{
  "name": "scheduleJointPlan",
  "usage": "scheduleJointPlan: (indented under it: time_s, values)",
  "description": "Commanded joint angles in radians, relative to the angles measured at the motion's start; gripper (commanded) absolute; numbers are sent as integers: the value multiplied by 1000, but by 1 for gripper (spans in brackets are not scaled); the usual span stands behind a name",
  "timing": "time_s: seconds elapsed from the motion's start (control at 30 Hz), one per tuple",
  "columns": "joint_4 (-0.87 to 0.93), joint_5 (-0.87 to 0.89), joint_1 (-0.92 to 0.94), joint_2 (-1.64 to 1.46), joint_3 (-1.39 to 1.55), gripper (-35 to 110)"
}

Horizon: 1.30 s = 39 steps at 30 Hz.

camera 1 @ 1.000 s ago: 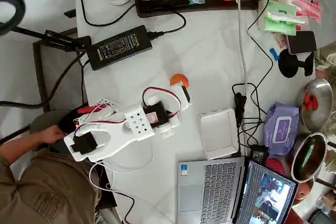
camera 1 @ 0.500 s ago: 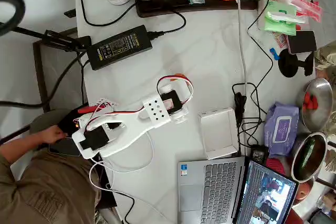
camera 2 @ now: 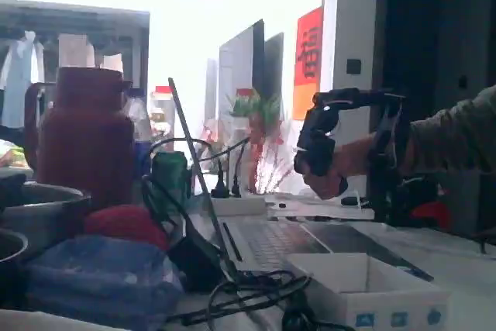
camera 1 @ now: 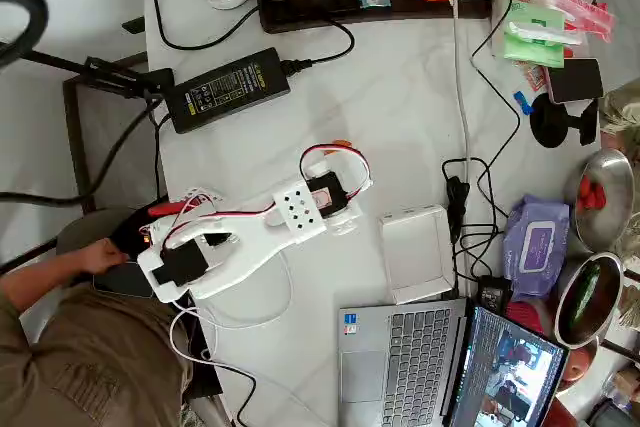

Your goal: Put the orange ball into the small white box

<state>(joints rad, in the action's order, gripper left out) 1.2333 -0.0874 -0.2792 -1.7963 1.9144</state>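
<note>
**One ball, one box, claw over the ball**

Overhead view: one orange ball (camera 1: 342, 145), a matte sliver peeking from under the claw (camera 1: 345, 172); whether the claw grips it I cannot tell. One small white box (camera 1: 415, 252), right of the claw, holds nothing.

Fixed view: the same box (camera 2: 364, 288) sits on the bench (camera 2: 457, 261).

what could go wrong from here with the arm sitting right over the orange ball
The orange ball is almost hidden under the gripper, so a slightly off grasp might nudge it rolling across the table. The small white box has low walls, so a high release may bounce the ball out toward the cables.
</note>
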Motion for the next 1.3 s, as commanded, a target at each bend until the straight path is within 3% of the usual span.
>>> scheduleJointPlan:
  time_s: [0.0, 0.2, 1.07, 1.27]
  values:
    - [11, -15, -12, -9, -6, 17]
    - [14, -20, -14, -9, -5, 30]
    - [-6, -21, -15, -11, 141, 31]
    - [-5, -23, -17, -9, 141, 41]
